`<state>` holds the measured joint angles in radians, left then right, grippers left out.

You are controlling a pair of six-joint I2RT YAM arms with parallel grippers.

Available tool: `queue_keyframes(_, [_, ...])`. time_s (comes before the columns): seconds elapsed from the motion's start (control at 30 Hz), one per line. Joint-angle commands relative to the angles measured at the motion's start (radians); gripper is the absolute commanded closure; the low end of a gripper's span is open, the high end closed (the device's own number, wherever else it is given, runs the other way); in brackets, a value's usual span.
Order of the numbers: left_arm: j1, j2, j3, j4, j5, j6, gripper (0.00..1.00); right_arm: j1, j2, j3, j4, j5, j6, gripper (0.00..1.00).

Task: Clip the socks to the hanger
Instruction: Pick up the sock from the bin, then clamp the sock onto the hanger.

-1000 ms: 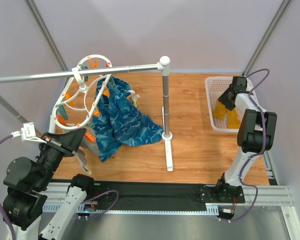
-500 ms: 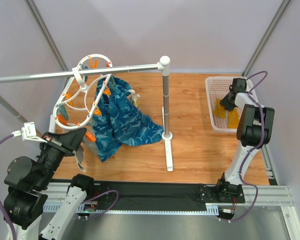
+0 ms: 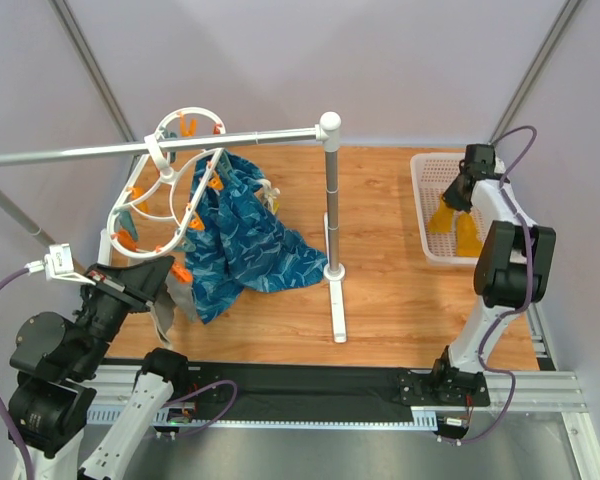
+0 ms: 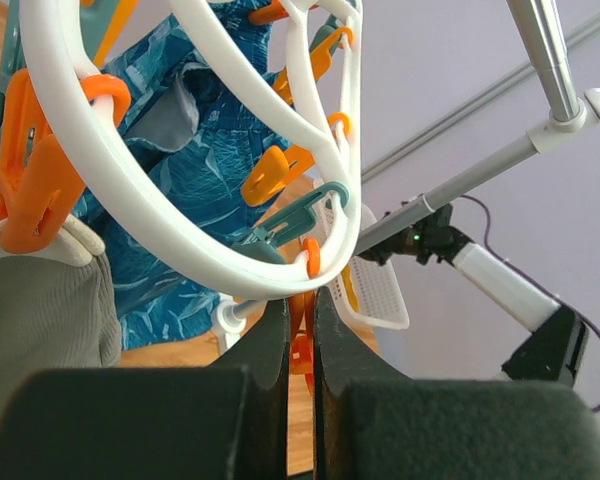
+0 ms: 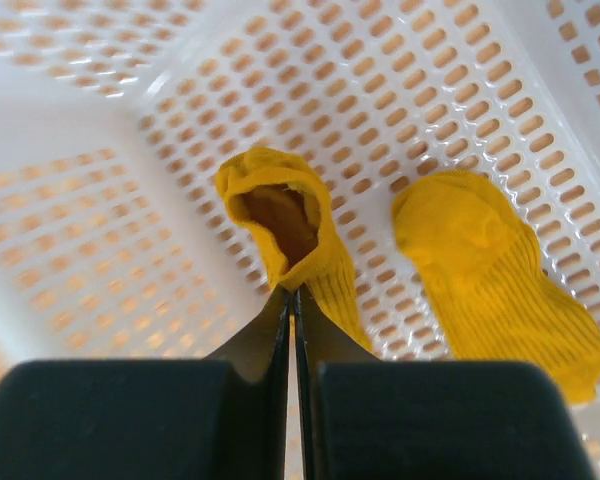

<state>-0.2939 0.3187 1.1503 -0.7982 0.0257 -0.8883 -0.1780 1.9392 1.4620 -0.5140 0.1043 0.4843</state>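
Observation:
The white oval hanger (image 3: 170, 190) with orange clips hangs from the grey rail at the back left. It fills the left wrist view (image 4: 150, 200). My left gripper (image 3: 158, 288) (image 4: 300, 315) is just under its ring, shut on a hanging orange clip (image 4: 302, 345). Two mustard-yellow socks lie in the white basket at the right. My right gripper (image 3: 458, 196) (image 5: 292, 295) is shut on the cuff of the left sock (image 3: 442, 218) (image 5: 280, 225). The other sock (image 3: 468, 236) (image 5: 490, 280) lies loose beside it.
The white perforated basket (image 3: 425, 165) (image 5: 110, 250) stands at the back right. A blue wave-patterned cloth (image 3: 245, 240) (image 4: 200, 170) and a grey garment (image 4: 40, 310) hang from the hanger. The grey rail (image 3: 100, 150) rests on a white post (image 3: 332, 200) mid-table.
My right gripper has shifted slightly over the basket and just closed on the sock's cuff, which now looks drawn up a little. The left arm has hardly moved.

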Motion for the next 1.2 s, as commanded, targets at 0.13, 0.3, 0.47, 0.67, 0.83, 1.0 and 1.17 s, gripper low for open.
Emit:
queue_keyframes(0.13, [0.002,-0.009,-0.032,-0.064,0.051,-0.021,1.00,0.158,-0.411,-0.072,-0.118,0.075,-0.099,1.00])
queue_keyframes(0.3, [0.002,-0.007,-0.032,-0.064,0.066,-0.024,1.00,0.358,-0.696,-0.158,-0.273,0.234,-0.118,1.00])
queue_keyframes(0.47, [0.002,-0.010,-0.029,-0.065,0.086,-0.028,1.00,0.543,-0.976,-0.259,-0.483,0.262,-0.058,1.00])
queue_keyframes(0.67, [0.002,-0.012,-0.040,-0.068,0.114,-0.038,1.00,0.959,-1.123,-0.356,-0.531,0.003,0.048,1.00])
queue_keyframes(0.83, [0.002,-0.009,-0.047,-0.065,0.138,-0.038,1.00,1.525,-1.005,-0.281,-0.422,0.138,0.114,1.00])
queue_keyframes(1.0, [0.002,0.011,-0.054,-0.033,0.210,-0.012,1.00,1.663,-0.768,-0.126,-0.299,0.117,0.036,1.00])
queue_keyframes(1.17, [0.002,0.028,-0.063,0.017,0.312,0.038,1.00,1.663,-0.605,0.072,-0.322,0.043,-0.029,1.00])
